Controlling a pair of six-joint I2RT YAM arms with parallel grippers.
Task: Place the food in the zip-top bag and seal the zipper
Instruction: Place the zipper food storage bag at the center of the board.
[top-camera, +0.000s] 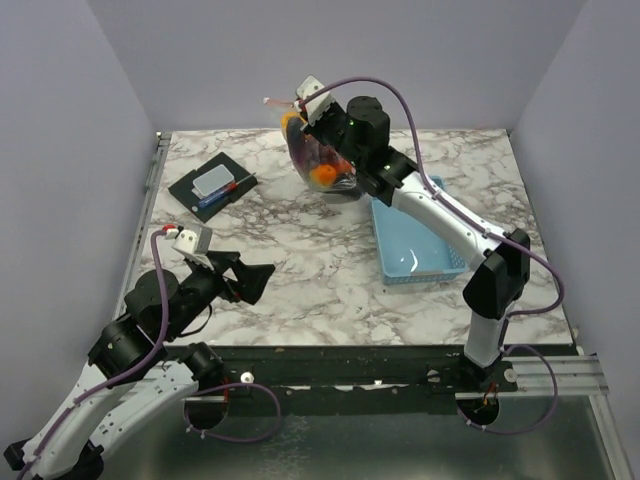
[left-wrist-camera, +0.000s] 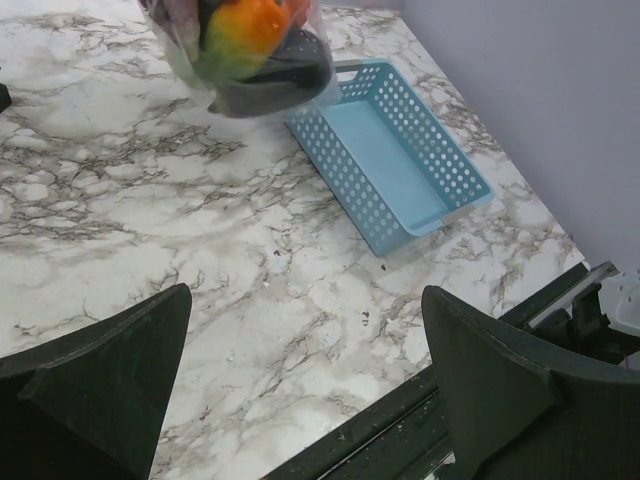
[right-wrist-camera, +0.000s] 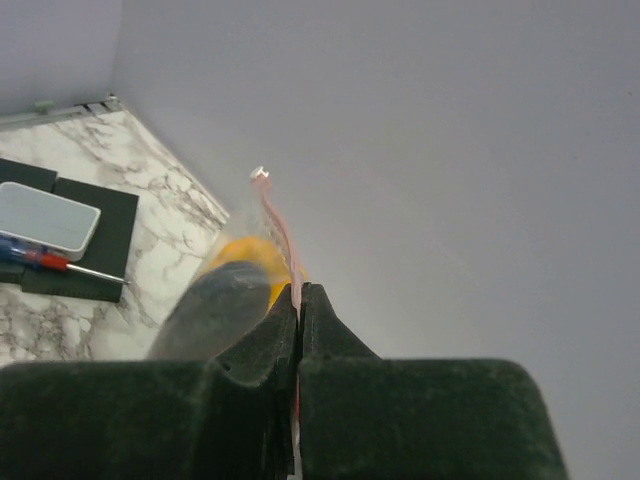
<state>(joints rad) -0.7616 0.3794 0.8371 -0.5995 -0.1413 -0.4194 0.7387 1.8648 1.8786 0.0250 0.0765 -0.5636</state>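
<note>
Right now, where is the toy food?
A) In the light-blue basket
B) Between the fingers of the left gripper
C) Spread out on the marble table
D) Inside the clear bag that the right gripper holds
D: the food shows through the wall of the zip-top bag, and the right gripper is shut on the zipper at its mouth.

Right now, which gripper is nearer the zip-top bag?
Right. The right gripper is shut on the zipper of the zip-top bag; the left gripper hangs open at the near left, well apart.
</note>
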